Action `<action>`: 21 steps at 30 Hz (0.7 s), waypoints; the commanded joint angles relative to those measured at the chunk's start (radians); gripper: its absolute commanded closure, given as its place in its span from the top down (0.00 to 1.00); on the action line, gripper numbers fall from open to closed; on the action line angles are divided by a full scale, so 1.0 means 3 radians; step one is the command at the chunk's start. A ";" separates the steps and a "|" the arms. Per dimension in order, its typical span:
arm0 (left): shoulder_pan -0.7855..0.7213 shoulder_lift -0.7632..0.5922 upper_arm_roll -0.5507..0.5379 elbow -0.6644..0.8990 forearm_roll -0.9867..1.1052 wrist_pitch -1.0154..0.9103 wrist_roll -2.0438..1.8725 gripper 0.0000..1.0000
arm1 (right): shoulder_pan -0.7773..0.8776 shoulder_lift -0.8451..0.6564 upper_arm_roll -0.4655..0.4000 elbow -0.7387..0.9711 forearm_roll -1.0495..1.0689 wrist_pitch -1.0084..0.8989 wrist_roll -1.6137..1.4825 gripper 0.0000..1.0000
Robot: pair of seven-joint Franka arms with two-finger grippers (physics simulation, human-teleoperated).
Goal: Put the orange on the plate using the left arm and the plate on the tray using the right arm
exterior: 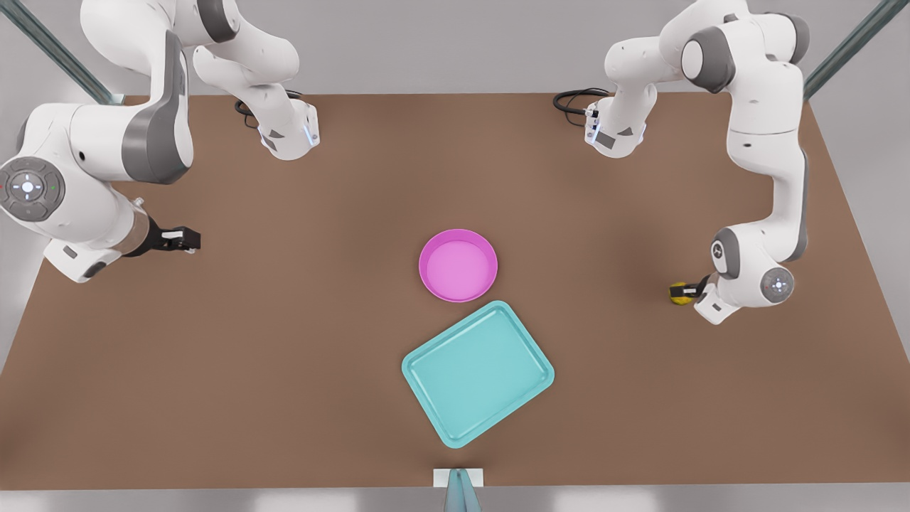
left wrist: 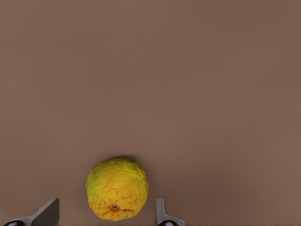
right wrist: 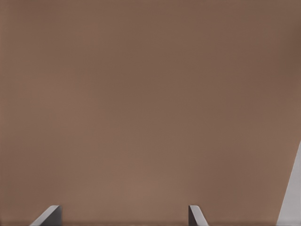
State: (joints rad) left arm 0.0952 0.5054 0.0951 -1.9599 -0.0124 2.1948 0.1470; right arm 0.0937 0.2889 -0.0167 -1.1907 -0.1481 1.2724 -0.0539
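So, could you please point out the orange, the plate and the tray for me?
orange (left wrist: 117, 189): left wrist view, middle of its bumpy peel, between the open claw fingers.
plate (exterior: 458, 243): front view, far part of its pink raised rim.
tray (exterior: 426, 351): front view, teal rim on the front view's left.

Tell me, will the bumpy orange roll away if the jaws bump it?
Probably yes: the orange is round and lies loose on the flat table, so a nudge could roll it. Its bumpy peel likely helps the left gripper, whose open jaws stand either side of it, hold on. The right gripper waits far off.
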 commanded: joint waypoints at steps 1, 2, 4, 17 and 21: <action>0.0000 0.0018 0.0000 -0.0017 0.0006 0.0216 0.0446 1.00 | 0.0000 -0.0007 -0.0001 -0.0014 0.0003 -0.0013 -0.0025 1.00; 0.0000 0.0018 0.0000 -0.0048 0.0006 0.0221 0.0446 1.00 | 0.0000 -0.0007 -0.0001 -0.0014 0.0003 -0.0013 -0.0025 1.00; 0.0000 0.0074 0.0000 -0.0048 0.0006 0.0236 0.0446 1.00 | 0.0000 -0.0007 -0.0001 -0.0019 0.0003 -0.0013 -0.0020 1.00; 0.0000 0.0238 0.0000 -0.0043 0.0000 0.0241 0.0441 0.93 | 0.0000 0.0019 -0.0001 -0.0019 0.0003 0.0003 -0.0025 1.00; -0.0005 0.0197 0.0000 -0.0038 0.0000 0.0221 0.0410 0.61 | 0.0000 0.0024 -0.0001 -0.0024 0.0003 0.0008 -0.0030 1.00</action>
State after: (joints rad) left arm 0.0936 0.5669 0.0950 -1.9715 -0.0051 2.2631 0.2321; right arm 0.0935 0.2971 -0.0167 -1.1976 -0.1477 1.2737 -0.0582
